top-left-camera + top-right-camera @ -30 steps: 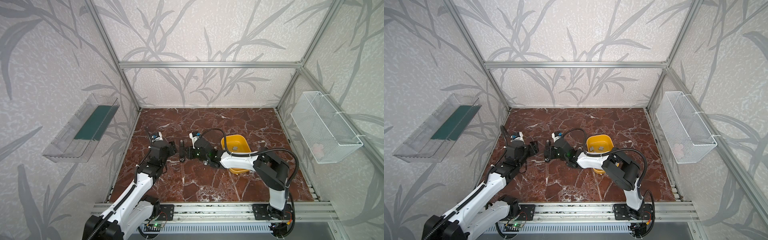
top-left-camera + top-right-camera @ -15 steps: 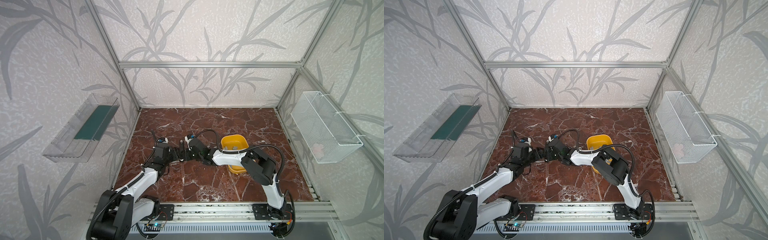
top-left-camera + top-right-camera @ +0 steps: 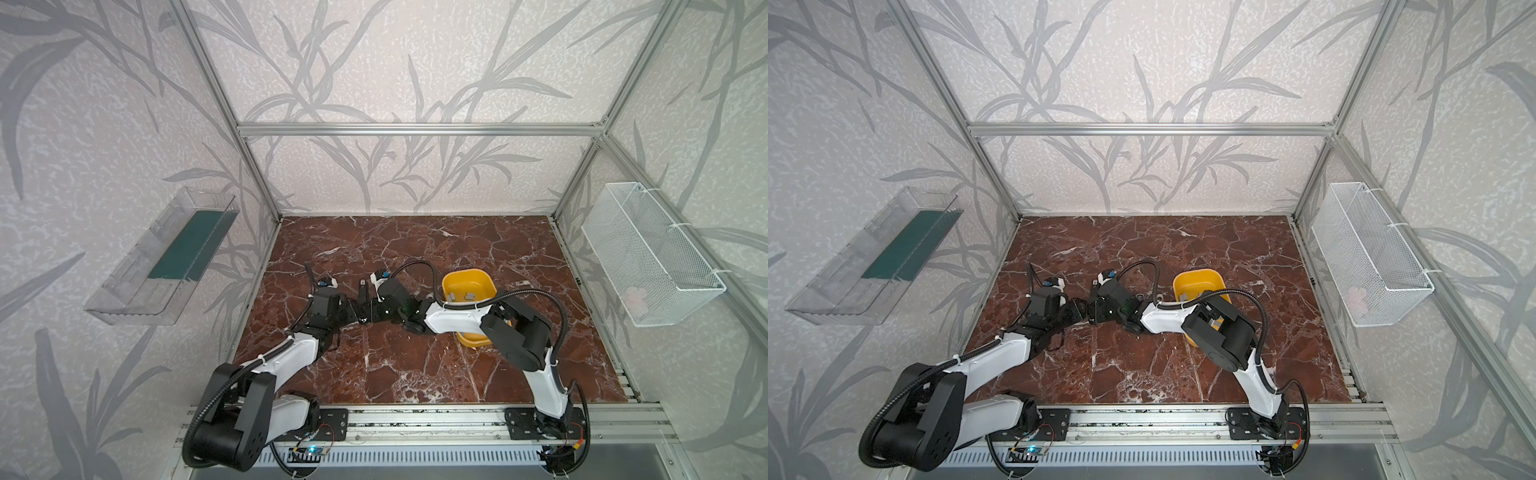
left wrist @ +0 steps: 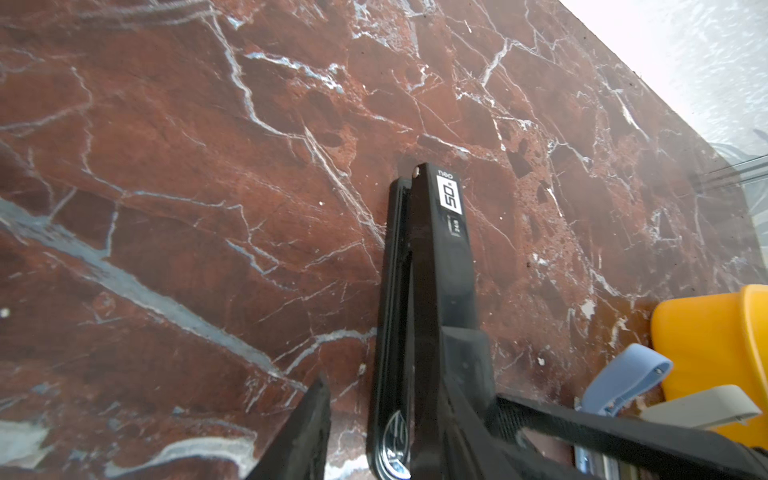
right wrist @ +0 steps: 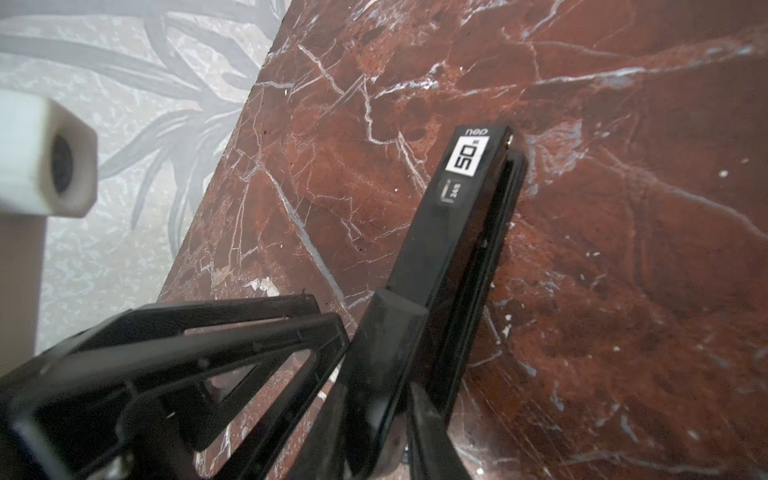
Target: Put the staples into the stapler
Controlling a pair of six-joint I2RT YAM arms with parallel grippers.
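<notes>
Black stapler (image 4: 432,291), left of centre on the marble table (image 3: 415,249), is pinched between the right gripper's (image 5: 407,374) fingers. The left gripper (image 4: 386,399) straddles it, jaws parted, one finger (image 4: 309,428) clear of it. The staples (image 3: 469,296) lie in the yellow tub (image 3: 465,282), apart from the stapler.

My slim black plastic stapler (image 4: 432,291), which has a white "50" label beside its hinge rivet, appears to stand upright, low on the red marble tabletop (image 3: 415,249). Its hinge end points toward the table's far edge and its halves are nearly closed. My small flat grey metal staples (image 3: 469,296) lie loose in the yellow plastic tub (image 3: 446,278), to the stapler's right.
</notes>
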